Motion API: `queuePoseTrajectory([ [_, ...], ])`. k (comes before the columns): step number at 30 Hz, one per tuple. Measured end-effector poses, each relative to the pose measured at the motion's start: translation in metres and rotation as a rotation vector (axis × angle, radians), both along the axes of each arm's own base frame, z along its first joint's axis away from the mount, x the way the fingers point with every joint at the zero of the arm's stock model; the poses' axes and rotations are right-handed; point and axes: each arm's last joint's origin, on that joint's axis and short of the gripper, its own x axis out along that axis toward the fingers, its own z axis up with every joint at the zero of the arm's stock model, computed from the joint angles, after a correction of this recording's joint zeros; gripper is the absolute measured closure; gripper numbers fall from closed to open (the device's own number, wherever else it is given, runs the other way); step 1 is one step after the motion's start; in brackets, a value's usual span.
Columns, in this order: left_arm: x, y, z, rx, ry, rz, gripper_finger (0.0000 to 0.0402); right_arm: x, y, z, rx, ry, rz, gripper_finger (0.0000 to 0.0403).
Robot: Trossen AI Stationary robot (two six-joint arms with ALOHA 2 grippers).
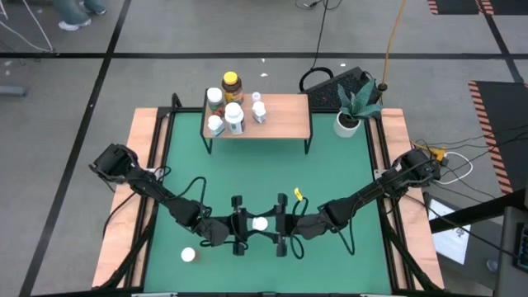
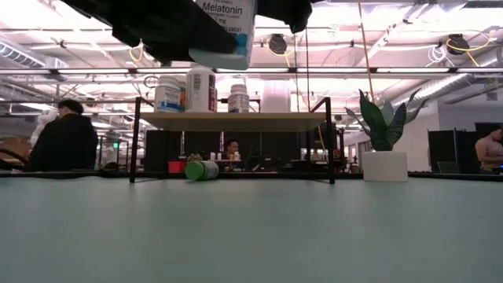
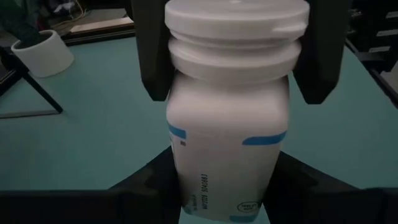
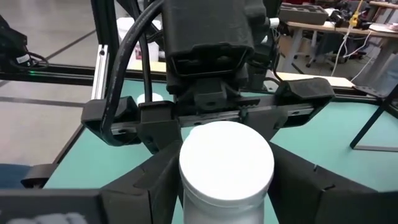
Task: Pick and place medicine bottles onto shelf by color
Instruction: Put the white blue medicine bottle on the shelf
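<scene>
A white medicine bottle with a white lid and a blue-marked label (image 3: 227,124) hangs between my two grippers above the table's near middle (image 1: 260,223). My left gripper (image 1: 245,224) comes from the left and is shut on it. My right gripper (image 1: 276,224) comes from the right and is shut on it too. The shelf (image 1: 280,120) stands at the far middle and carries several white bottles (image 1: 234,117) and an amber one with a yellow lid (image 1: 232,85). A green bottle (image 2: 202,170) lies on its side under the shelf. Another white bottle (image 1: 188,255) rests on the mat at the near left. My left gripper pinches the bottle's lower body (image 3: 186,186) between its two fingers, level, from the table's left. The bottle stands upright with its lid up, lifted clear of the table (image 2: 224,35). My right gripper has its two fingers on either side of the bottle's lid and neck (image 4: 227,162), level, from the table's right and higher than the left gripper's fingers. Its fingers (image 3: 155,68) show beside the lid in the left wrist view.
A white plant pot with a green plant (image 1: 347,124) stands at the far right beside the shelf. Wooden side boards (image 1: 136,181) line the green mat. The shelf's right half is bare wood. People sit in the room beyond the table (image 2: 67,141).
</scene>
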Motion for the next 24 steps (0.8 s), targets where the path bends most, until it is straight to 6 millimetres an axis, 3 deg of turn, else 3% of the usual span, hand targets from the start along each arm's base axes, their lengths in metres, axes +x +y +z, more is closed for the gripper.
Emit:
queuePoseTrajectory([
  [9, -0.001, -0.002, 0.0, -0.052, -0.001, 0.006, 0.0222, 0.0, 0.0, 0.0, 0.009, 0.0, 0.002, 0.0241],
  [15, -0.011, 0.004, 0.006, -0.03, 0.079, 0.017, 0.0161, 0.002, -0.014, 0.01, -0.073, -0.013, -0.006, 0.0222],
  [18, -0.028, 0.017, 0.022, -0.018, 0.144, 0.058, 0.0128, 0.007, -0.044, 0.025, -0.08, -0.029, -0.031, 0.022],
  [24, -0.069, 0.044, 0.062, -0.114, 0.198, 0.148, 0.0088, 0.013, -0.147, 0.049, -0.018, 0.032, -0.099, 0.0232],
])
